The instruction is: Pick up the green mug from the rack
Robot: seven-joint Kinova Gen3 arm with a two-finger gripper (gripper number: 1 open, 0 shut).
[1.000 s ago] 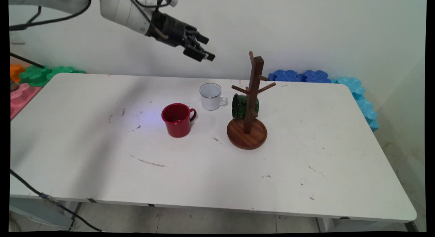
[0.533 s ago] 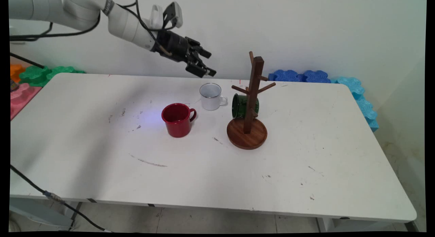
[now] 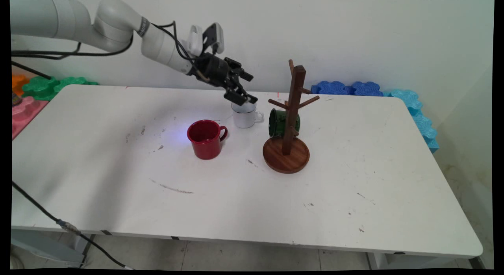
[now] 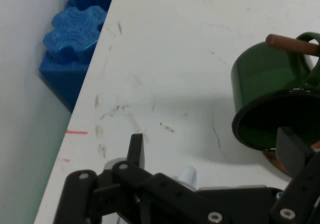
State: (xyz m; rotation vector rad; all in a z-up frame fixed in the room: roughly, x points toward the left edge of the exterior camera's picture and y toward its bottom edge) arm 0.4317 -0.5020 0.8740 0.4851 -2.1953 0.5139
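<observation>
gripper hangs right over the rim of the white mug, tilted down and to the right, its two fingers spread apart with both fingertips well above the mug's mouth; the white mug stands upright near the table's far edge, handle turned toward the mug tree; close on its right the green mug hangs sideways on a low peg of the tree, mouth facing the gripper, narrowing the room on that side; the red mug stands upright just in front and to the left, apart from the white one; blue foam blocks line the wall beyond the far edge; the table's near half and right side lie open.
</observation>
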